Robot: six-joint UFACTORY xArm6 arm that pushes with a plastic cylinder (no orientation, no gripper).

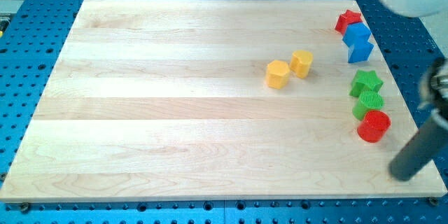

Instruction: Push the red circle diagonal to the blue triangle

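Observation:
The red circle (373,126) lies near the board's right edge, touching the green circle (368,103) above it. Two blue blocks sit touching each other near the top right: an upper one (356,33) and a lower one (360,50). I cannot tell which of them is the triangle. My tip (404,175) is at the view's lower right, a short gap to the right of and below the red circle, not touching it.
A red star (348,20) sits at the top right, against the upper blue block. A green star (366,81) lies just above the green circle. Two yellow blocks (278,74) (302,63) sit side by side right of the board's middle. The board's right edge (409,105) is close to the column of blocks.

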